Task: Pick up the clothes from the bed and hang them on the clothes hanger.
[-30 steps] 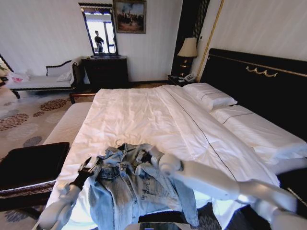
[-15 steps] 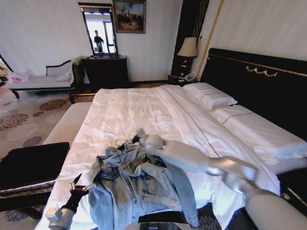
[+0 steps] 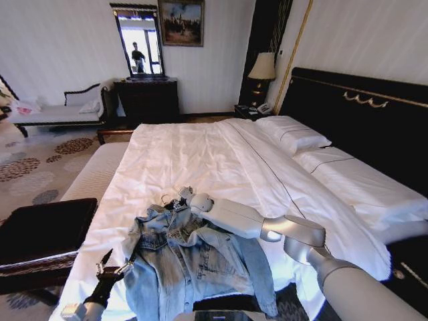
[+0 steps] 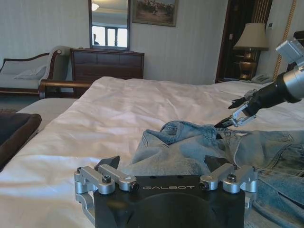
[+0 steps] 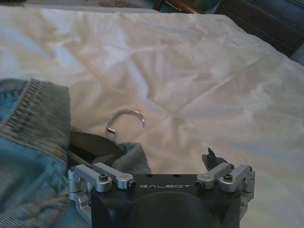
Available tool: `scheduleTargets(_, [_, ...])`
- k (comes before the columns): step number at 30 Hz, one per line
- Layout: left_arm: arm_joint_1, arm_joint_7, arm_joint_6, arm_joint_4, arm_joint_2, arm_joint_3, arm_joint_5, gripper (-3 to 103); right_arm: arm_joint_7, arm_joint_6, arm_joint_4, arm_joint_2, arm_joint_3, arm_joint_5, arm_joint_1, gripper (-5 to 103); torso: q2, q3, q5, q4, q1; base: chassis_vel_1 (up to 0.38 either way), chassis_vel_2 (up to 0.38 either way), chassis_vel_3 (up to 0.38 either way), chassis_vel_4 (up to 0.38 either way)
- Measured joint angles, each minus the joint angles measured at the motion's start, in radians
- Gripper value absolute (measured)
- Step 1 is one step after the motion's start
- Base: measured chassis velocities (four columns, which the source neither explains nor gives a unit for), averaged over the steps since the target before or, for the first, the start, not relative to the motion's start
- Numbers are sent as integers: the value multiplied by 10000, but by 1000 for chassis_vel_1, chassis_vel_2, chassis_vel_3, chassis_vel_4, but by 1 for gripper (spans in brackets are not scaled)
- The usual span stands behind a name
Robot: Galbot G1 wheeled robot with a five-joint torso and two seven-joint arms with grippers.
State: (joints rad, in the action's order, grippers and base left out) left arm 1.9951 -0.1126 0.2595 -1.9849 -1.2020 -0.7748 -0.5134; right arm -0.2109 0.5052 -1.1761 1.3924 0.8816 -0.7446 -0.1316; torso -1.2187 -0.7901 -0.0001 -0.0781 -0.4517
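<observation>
Over jacket (image 3: 194,257) collar, right gripper (image 3: 182,196) outstretched, jaws spread, left gripper (image 3: 110,264) low, jaws spread.

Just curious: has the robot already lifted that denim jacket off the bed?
No, the denim jacket lies spread flat on the bed, near its foot end.
</observation>
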Motion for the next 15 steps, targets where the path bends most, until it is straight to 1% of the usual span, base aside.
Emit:
scheduleTargets(7, [58, -23, 44, -66, -55, 32, -96, 100, -172, -61, -230, 100, -50, -120, -2, 100, 0, 0, 0, 3, 0, 0, 0, 0, 0])
scheduleTargets(13, [56, -30, 45, -92, -28, 56, -99, 100, 41, 133, -232, 8, 342, -27, 39, 100, 0, 0, 1, 0, 0, 0, 0, 0, 0])
scheduleTargets(15, [64, -41, 57, -75, -20, 69, -99, 100, 123, 152, -3, 28, 565, 265, -25, 100, 0, 0, 1, -1, 0, 0, 0, 0, 0])
